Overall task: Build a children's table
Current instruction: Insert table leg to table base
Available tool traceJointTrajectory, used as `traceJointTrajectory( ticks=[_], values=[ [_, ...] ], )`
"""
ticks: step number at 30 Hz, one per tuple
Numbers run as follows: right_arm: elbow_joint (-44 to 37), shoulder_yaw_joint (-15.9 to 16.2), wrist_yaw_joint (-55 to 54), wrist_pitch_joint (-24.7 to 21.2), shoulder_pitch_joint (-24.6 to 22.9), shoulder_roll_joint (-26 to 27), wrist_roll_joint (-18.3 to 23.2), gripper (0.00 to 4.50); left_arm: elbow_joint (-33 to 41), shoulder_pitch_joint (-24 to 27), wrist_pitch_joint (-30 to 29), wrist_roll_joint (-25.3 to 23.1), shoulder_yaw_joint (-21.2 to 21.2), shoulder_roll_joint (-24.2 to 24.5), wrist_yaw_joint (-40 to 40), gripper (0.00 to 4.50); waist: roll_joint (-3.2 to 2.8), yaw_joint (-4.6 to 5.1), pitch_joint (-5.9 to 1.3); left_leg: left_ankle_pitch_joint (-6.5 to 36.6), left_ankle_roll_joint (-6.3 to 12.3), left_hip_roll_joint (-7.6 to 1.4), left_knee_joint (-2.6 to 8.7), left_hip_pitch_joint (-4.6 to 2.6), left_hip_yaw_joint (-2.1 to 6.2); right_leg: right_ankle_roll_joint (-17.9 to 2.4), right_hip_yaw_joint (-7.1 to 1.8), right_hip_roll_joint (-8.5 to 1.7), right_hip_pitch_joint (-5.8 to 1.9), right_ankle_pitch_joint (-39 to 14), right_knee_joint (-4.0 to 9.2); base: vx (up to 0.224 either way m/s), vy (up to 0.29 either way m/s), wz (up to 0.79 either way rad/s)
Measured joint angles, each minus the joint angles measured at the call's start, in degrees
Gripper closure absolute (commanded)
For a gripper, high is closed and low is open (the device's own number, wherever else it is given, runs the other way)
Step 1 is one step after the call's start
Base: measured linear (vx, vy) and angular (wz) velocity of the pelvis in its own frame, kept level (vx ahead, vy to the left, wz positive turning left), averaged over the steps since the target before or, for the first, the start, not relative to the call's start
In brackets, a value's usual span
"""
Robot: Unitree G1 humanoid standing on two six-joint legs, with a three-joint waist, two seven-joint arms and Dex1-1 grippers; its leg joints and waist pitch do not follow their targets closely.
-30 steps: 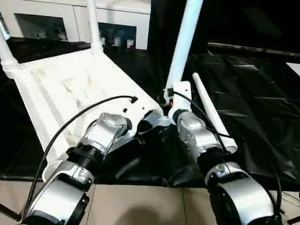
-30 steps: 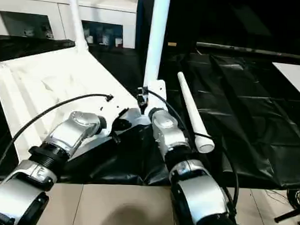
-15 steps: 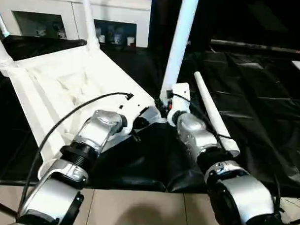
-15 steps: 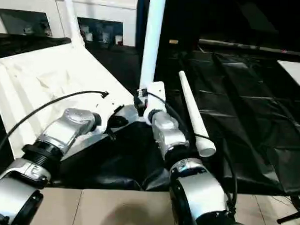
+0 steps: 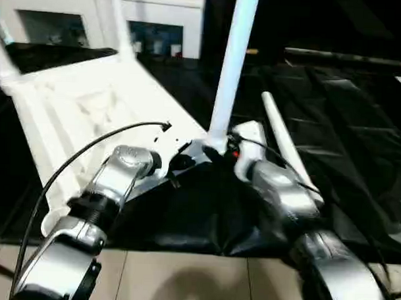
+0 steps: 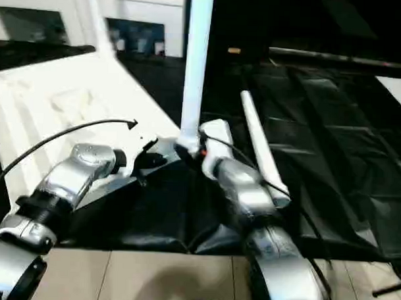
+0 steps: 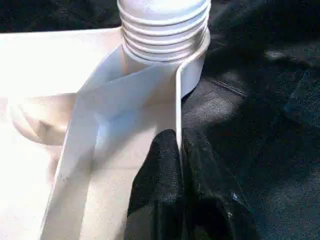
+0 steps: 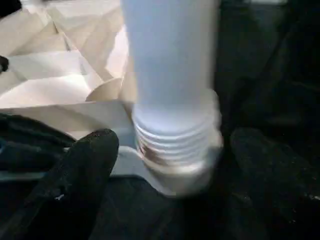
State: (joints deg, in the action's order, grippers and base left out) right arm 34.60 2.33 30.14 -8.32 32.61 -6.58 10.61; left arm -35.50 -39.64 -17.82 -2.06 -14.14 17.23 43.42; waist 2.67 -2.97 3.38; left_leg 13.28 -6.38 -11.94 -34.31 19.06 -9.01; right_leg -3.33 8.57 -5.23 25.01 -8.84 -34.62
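The children's table top (image 5: 90, 106) lies upside down on the black cloth, ribs facing up. A white leg (image 5: 231, 65) stands upright in its near right corner socket (image 7: 192, 70), with the threaded collar (image 8: 172, 145) showing at the base. My left gripper (image 7: 181, 187) is shut on the thin rim wall (image 7: 177, 115) just beside that socket. My right gripper (image 8: 172, 170) is open, one finger on each side of the leg's base without touching it. Two more legs (image 5: 119, 22) stand in the far corners. A loose leg (image 5: 280, 136) lies on the cloth to the right.
The large table is draped in wrinkled black cloth (image 5: 359, 142). A white cabinet with glass doors (image 5: 158, 30) stands behind it. Tiled floor (image 5: 183, 281) shows at the near edge. My left arm's black cable (image 5: 88, 156) arcs over the table top.
The head view has tilted down a little. My right forearm has shifted slightly to the right beside the standing leg's base. The left gripper keeps its hold on the rim.
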Motion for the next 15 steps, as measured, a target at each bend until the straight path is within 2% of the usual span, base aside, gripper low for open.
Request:
traceJointTrajectory(
  ticks=[4, 7, 10, 15],
  values=[
    [-8.55, -2.08, -3.38, -2.4, -4.24, -0.95, -0.09, 0.52, 0.0, 0.62, 1.37, -0.44, 0.32, -0.26, -2.64, 4.5, -0.18, 0.03, 0.02, -0.1, -0.2, -0.01, 0.09, -0.06, -0.02, 0.26, 0.01, 0.06, 0.01, -0.15, -0.01, 0.0, 0.0, 0.0],
    [-9.44, -3.15, -6.42, -2.56, -6.4, -0.89, -1.63, 0.52, 0.0, 0.89, 1.99, -0.7, 0.45, -0.22, -3.93, 4.5, -0.29, 0.04, 0.05, -0.15, -0.29, -0.04, 0.09, -0.04, 0.03, 0.27, 0.04, 0.13, 0.02, -0.15, -0.01, 0.0, 0.0, 0.0],
    [-12.22, -2.87, -8.44, -4.68, -8.39, -0.88, -1.81, 0.52, 0.0, 1.06, 2.65, -0.7, 0.54, -0.46, -4.6, 4.5, -0.66, 0.03, 0.2, -0.14, -0.28, -0.03, 0.11, -0.01, 0.04, 0.27, 0.02, 0.14, 0.03, -0.14, 0.01, 0.0, 0.0, 0.0],
    [-16.07, -2.32, -8.83, -8.07, -8.57, -0.93, -1.79, 0.52, -0.04, 1.02, 2.66, -0.7, 0.93, -0.65, -5.04, 4.5, -0.7, 0.03, 0.23, -0.14, -0.26, -0.03, 0.12, 0.02, 0.06, 0.06, 0.03, 0.18, 0.06, -0.02, 0.03, 0.0, 0.0, 0.0]
  ],
)
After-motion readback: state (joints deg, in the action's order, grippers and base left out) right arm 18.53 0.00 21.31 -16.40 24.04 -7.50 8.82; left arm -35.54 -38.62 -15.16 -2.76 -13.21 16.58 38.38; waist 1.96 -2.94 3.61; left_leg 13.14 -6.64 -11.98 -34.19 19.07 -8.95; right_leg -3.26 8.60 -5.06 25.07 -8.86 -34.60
